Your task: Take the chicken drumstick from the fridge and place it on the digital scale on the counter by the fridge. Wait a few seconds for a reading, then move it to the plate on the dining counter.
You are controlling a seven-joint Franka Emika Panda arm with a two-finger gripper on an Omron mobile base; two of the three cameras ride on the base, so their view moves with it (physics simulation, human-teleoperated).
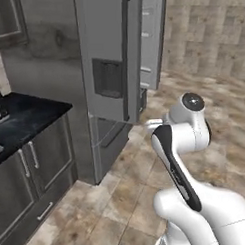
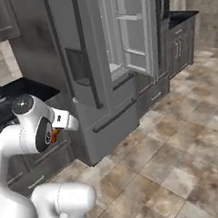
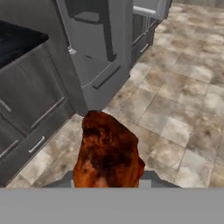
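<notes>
Now, hand (image 3: pixel 107 183) narrowly clamped on the chicken drumstick (image 3: pixel 107 153), above tiled floor (image 3: pixel 183 96) beside the fridge (image 3: pixel 100 48).

No readable text, label, brand, number or sign appears anywhere: the tall grey steel-look fridge (image 1: pixel 110 70) at upper centre carries none, nor do the dark wood-grain cabinet fronts (image 1: pixel 31 172) at lower left.

The chicken drumstick (image 3: pixel 107 153) is mottled orange-brown with dark reddish patches. The fridge (image 1: pixel 108 60) is plain grey. The counter (image 1: pixel 24 120) is black with white veins, over dark wood-grain cabinets (image 1: pixel 31 177). The floor (image 3: pixel 175 100) has beige-brown tiles.
</notes>
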